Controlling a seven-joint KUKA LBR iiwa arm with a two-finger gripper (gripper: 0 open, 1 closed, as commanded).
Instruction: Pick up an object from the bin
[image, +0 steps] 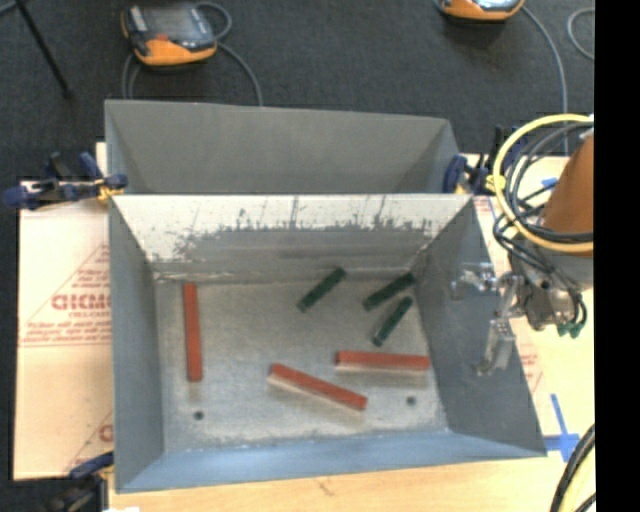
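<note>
**Over the bin's right wall: pincer high, pick not yet made**

Over the sloping right wall of the grey bin (135, 330) hangs our pincer (492, 338), above the level of the floor where the things lie. We cannot tell whether it is apart or together, because its metal parts overlap from this angle.

Six slim bars lie flat on the bin floor, well spread out. Nearest the pincer is a red bar (382, 362), close to the floor's right edge and roughly parallel to the front wall. It sits inward of the pincer and lower. Just behind the bar, toward the back wall, a dark green stick (391, 320) lies slanted. Its lower end is near the bar but looks apart from it. A second green stick (389, 291) lies further back, and a third green stick (322, 288) sits near the middle of the back edge. A red-and-tan bar (317, 387) lies slanted by the front edge, and a long red bar (190, 330) runs along the left edge.

We judge the step in hand to be the approach. The red bar looks the best choice, being nearest and having bare floor along both long sides. We would move in off the wall first and turn the pincer to close across the bar's narrow width. Then we would descend at mid-length, wide open, keeping clear of the slanted green stick and the sloping wall. The lift should go straight up.
</note>
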